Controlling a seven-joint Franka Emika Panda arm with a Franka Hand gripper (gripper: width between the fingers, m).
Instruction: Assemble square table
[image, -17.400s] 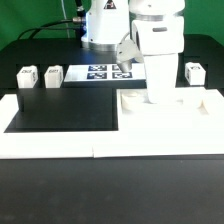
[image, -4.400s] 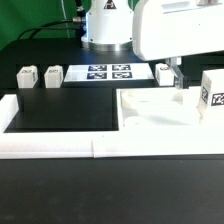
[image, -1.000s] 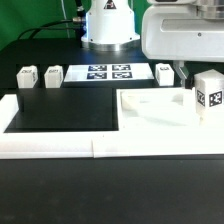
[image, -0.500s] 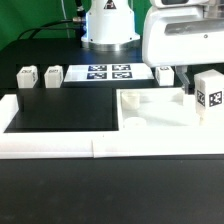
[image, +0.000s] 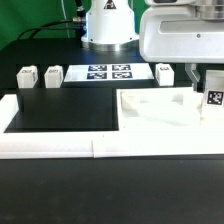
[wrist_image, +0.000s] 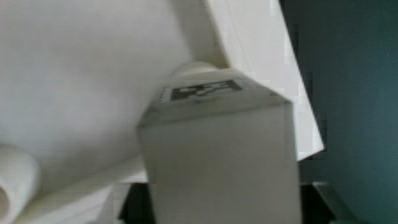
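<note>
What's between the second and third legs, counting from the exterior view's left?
The marker board lies flat between the second leg and the third leg, nothing else; shown in the exterior view only.

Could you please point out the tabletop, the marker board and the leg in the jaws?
tabletop (image: 150, 118): exterior view, bare front surface.
marker board (image: 108, 73): exterior view, middle, among its tags.
leg in the jaws (image: 213, 96): exterior view, front face, on its tag.

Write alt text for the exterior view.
The robot's hand holds a tagged white leg at the white plate's edge on the exterior view's right. Three other legs stand along the back, beside the marker board.
</note>
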